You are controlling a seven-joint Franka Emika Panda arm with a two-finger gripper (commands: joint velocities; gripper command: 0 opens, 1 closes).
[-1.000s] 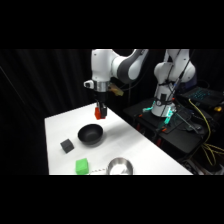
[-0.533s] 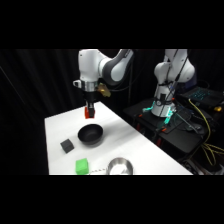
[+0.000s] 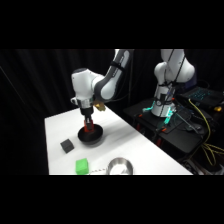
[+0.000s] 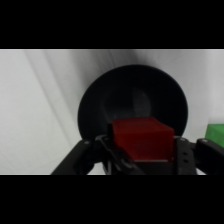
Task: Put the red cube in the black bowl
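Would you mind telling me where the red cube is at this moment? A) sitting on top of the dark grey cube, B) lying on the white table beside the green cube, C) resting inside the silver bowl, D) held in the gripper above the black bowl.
D: in the wrist view the red cube sits clamped in the gripper with the black bowl directly beneath it, and the side view shows the gripper lowered over that bowl.
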